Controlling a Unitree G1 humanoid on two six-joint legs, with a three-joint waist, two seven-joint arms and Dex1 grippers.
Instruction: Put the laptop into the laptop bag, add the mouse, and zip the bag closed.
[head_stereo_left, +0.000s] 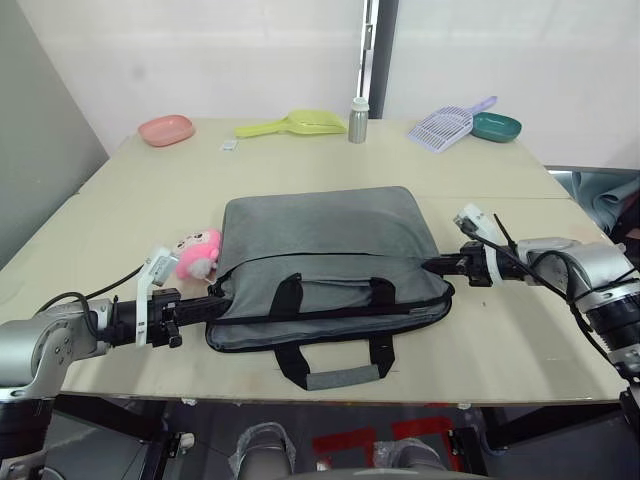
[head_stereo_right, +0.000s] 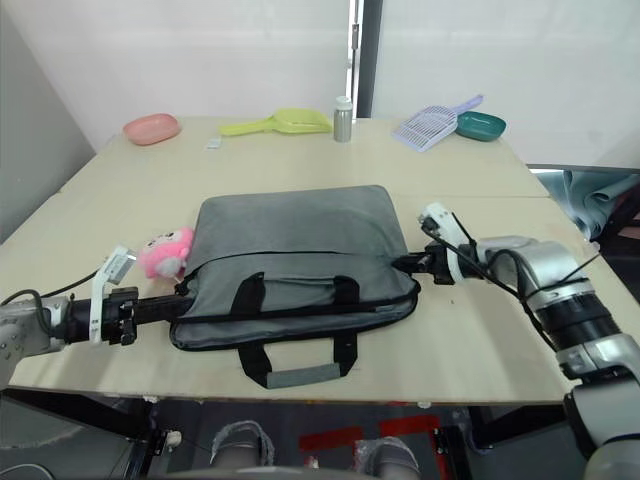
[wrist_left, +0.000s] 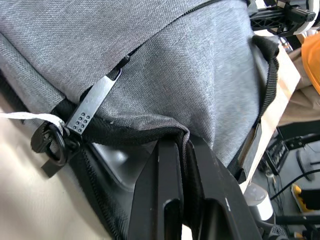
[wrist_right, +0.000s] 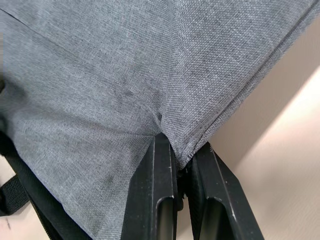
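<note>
Laptop bag (head_stereo_left: 330, 265) lies flat at centre of frame on the table (head_stereo_left: 300, 160), handles toward lower edge, zipper partly open along its front. Left gripper (head_stereo_left: 215, 303) at lower left, pinching the black zipper edge at bag's left corner; fingers (wrist_left: 165, 200) pressed on the trim. Grey laptop (wrist_left: 117, 167) corner visible inside the opening, just beside that pinch. Right gripper (head_stereo_left: 432, 264) at centre right, pinching grey fabric at bag's right edge. Pink plush toy (head_stereo_left: 198, 253) touching bag's left side. Upper frame: pink bowl (head_stereo_left: 166, 129), yellow scoop (head_stereo_left: 295, 123), bottle (head_stereo_left: 358, 119), lilac scoop (head_stereo_left: 445, 124), teal bowl (head_stereo_left: 496, 126). Can't tell where mouse is.
</note>
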